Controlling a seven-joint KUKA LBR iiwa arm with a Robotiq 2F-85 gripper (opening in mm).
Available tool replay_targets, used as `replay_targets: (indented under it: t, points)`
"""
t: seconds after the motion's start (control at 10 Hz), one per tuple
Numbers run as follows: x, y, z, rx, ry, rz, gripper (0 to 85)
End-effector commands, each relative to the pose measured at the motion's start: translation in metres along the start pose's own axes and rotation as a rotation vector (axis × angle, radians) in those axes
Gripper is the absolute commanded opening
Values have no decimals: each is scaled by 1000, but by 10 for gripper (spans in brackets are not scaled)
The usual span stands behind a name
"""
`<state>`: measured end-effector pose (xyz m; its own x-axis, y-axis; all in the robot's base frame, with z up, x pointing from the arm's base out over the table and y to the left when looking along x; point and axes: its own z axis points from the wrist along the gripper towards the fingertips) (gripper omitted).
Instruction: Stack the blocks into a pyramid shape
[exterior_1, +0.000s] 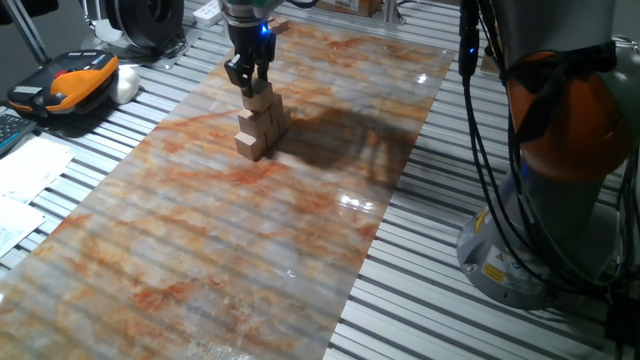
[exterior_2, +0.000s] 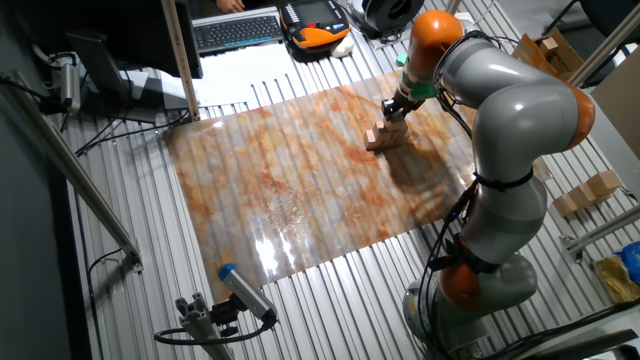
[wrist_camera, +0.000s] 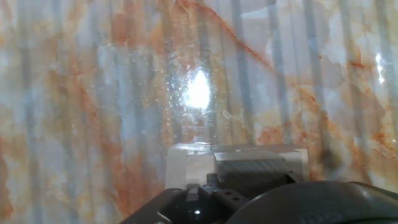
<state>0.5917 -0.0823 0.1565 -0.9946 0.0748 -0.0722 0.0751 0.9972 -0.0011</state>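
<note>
Tan wooden blocks (exterior_1: 262, 122) stand stacked near the far end of the marble-patterned sheet covering the slatted counter (exterior_1: 420, 300). One fixed view shows the pile as a stepped row, its long axis running away from the camera toward the far edge, with the top block (exterior_1: 259, 97) at the peak. The pincer (exterior_1: 250, 82) points straight down on that top block, its black fingers (exterior_1: 240, 78) at either side of it; whether they press the wood or stand just off it cannot be told. The other fixed view shows the whole grey-and-orange arm (exterior_2: 510, 130) bending over the pile (exterior_2: 384, 136), the blocks too small there to count. The hand view shows the marbled sheet (wrist_camera: 93, 93), a blurred pale block edge (wrist_camera: 186, 165) and the dark gripper along the bottom.
</note>
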Motion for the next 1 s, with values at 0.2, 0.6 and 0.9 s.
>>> replay_targets:
  t: [0.2,0.6,0.9]
  points:
    - [0,0,0,5,1,-2,170]
    - [1,0,0,15,-7,9,170]
    - [1,0,0,31,-16,23,340]
